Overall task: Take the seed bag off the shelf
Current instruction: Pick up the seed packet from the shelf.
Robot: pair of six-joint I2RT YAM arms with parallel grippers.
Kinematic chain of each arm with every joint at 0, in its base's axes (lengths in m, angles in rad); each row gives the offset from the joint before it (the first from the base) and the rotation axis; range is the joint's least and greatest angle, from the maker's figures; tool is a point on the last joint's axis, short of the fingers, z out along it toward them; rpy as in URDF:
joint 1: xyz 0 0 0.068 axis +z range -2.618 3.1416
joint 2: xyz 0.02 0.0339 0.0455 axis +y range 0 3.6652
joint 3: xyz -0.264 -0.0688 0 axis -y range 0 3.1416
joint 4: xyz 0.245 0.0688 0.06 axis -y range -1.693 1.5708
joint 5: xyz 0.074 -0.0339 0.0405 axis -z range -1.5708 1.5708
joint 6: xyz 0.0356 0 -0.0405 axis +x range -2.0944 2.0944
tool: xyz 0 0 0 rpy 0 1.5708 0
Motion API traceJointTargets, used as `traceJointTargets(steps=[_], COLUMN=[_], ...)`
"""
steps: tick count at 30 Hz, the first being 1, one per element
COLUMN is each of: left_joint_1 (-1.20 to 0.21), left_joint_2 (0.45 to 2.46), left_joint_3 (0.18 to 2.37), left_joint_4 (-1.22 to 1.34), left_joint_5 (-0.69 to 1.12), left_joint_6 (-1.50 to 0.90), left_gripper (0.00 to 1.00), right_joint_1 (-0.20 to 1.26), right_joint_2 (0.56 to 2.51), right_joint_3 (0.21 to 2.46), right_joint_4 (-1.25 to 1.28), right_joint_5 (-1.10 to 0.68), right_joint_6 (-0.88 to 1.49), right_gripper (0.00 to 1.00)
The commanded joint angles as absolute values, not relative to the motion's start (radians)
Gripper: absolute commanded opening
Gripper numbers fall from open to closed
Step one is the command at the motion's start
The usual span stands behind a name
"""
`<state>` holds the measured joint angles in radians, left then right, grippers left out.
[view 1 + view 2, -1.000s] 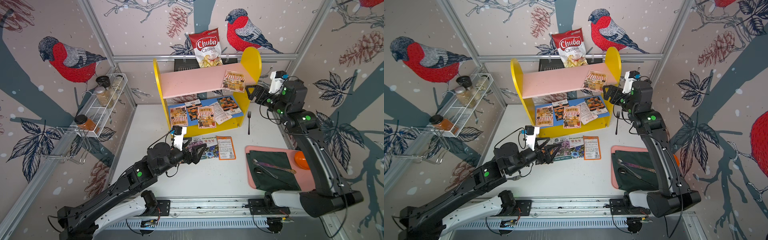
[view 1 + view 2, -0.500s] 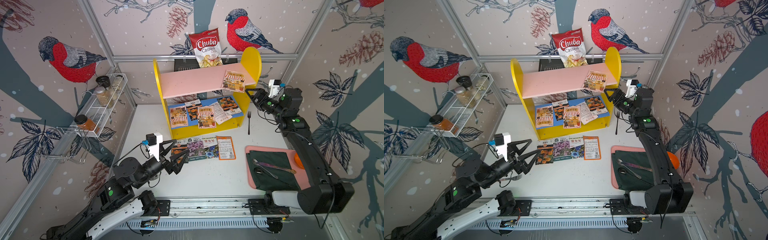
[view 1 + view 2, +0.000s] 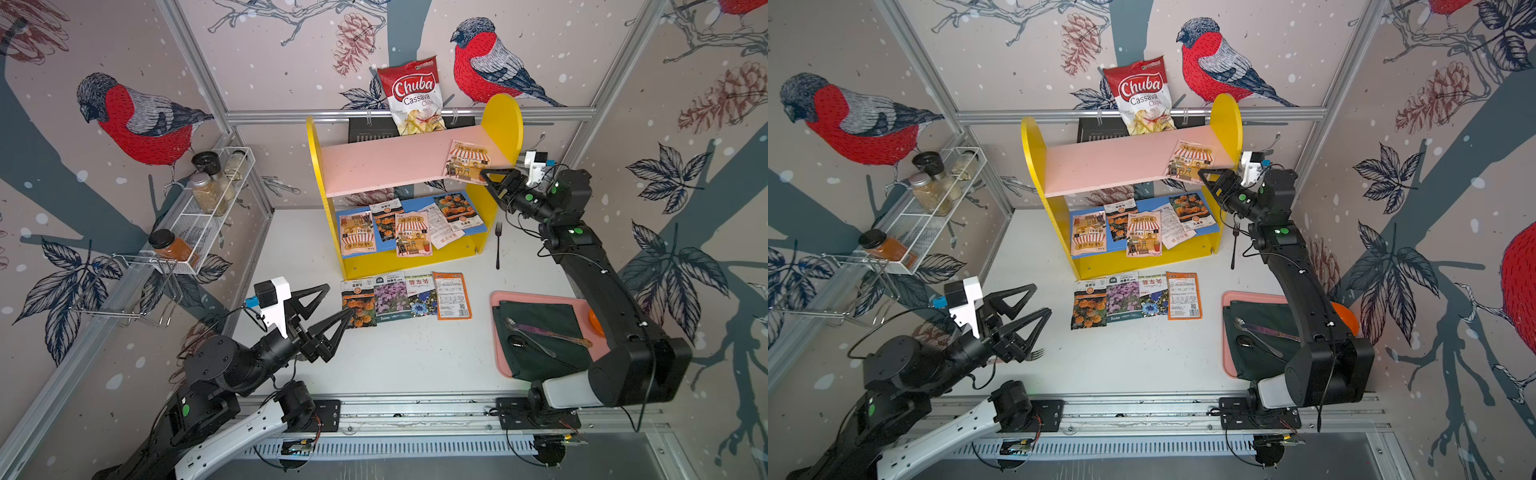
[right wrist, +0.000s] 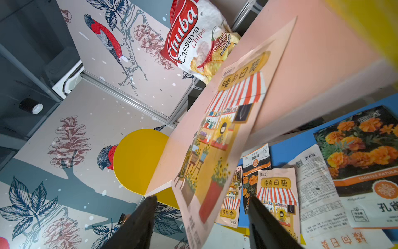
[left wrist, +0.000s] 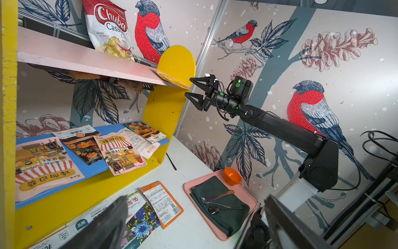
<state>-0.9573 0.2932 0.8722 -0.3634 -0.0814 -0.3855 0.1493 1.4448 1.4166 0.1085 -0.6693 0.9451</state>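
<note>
Right wrist view: the seed bag (image 4: 224,138) lies lengthwise at the front right corner of the shelf (image 4: 323,54), upper tier. Its overhanging end sits between the right gripper (image 4: 201,198) and its parted jaws. The left gripper (image 3: 340,298) is spread wide and well apart.

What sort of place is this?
Likely a staged robot test cell: bird-print wall panels in an aluminium frame, a left arm and right arm on a base rail, a small yellow shelf holding seed packets.

Your 2 top views look down from high at the front over the table (image 3: 415,357). Your left wrist camera faces the shelf (image 5: 163,107) from low; your right wrist camera sits close against its pink board (image 4: 323,54). All 4 show the shelf.
</note>
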Motion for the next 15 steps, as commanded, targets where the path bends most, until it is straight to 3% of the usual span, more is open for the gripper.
traceJointTargets(steps=[1,15], left_joint_1=[-0.956,-0.955], left_joint_2=[0.296,0.319], left_joint_3=[0.88,0.86], left_joint_4=[-0.381,-0.366], left_joint_5=[-0.071,-0.064], left_joint_6=[-0.371,-0.371], left_gripper=[0.98,0.98], right_joint_1=[0.153,0.155], right_joint_2=[1.46,1.511], right_joint_3=[1.432,1.468], right_joint_4=[0.162,0.198], right_joint_5=[-0.687,-0.692], right_joint_6=[0.966,0.994], right_gripper=[0.68,0.42])
